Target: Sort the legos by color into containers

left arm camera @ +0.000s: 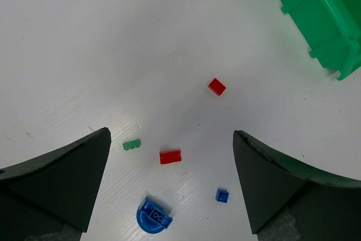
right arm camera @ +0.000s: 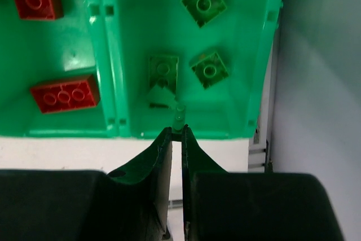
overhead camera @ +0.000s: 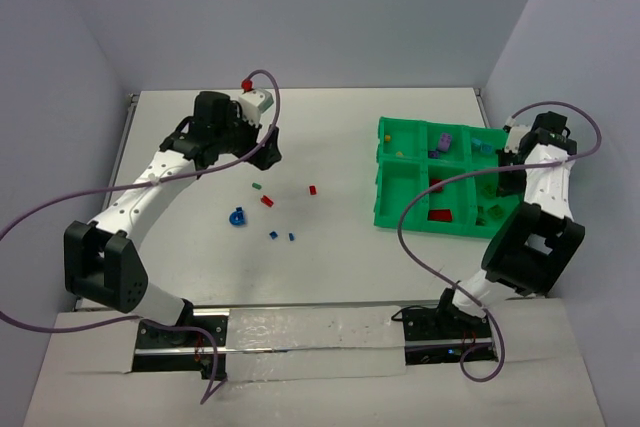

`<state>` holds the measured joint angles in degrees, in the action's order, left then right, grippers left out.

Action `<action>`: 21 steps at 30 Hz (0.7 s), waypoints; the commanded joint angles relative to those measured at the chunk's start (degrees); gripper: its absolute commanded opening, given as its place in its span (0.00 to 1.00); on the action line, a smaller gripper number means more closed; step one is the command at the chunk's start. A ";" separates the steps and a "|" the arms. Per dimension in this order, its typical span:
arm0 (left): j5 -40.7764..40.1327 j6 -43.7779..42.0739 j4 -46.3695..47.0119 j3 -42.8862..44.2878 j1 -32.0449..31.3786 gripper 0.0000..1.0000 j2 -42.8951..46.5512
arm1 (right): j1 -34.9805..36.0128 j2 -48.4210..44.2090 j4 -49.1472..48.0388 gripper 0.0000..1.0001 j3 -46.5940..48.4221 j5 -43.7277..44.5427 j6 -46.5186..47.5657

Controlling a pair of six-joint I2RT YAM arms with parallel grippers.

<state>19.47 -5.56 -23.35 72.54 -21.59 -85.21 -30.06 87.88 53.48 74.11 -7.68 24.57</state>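
Loose legos lie on the white table: a green one (left arm camera: 131,144), a red brick (left arm camera: 170,156), a smaller red one (left arm camera: 216,86), a small blue one (left arm camera: 221,195) and a round blue piece (left arm camera: 153,217). My left gripper (left arm camera: 170,132) hangs open above them, holding nothing. The green tray (overhead camera: 400,182) of containers sits at the right. Over its near right compartment, my right gripper (right arm camera: 175,130) is shut on a tiny green lego (right arm camera: 179,115). Green bricks (right arm camera: 210,70) lie in that compartment. Red bricks (right arm camera: 65,93) lie in the one to its left.
Purple pieces (overhead camera: 445,142) lie in a far compartment of the tray. A corner of the tray (left arm camera: 327,21) shows at the top right of the left wrist view. Grey walls close in the table on three sides; the right wall stands close beside the tray.
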 commanded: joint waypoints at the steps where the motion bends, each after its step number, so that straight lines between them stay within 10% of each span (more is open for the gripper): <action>1: -2.64 0.33 -0.16 0.63 1.24 0.99 0.08 | -0.26 2.65 -5.36 0.08 -0.37 0.65 -1.28; 8: -3.50 0.46 -1.83 0.82 4.91 0.99 -2.18 | 0.29 5.77 -6.81 0.58 0.82 1.40 -2.12; 15: -4.62 -2.41 -1.48 -0.88 6.56 0.99 -2.16 | 2.26 3.72 -5.15 0.73 3.27 -0.42 -3.05; 21: -5.40 -4.28 -3.02 -1.82 8.56 0.78 -5.49 | 7.36 -0.86 -0.85 0.91 5.73 -7.84 -5.55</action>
<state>15.29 -8.22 -25.64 71.47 -14.33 -88.69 -26.74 92.61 50.40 76.17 -10.40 21.34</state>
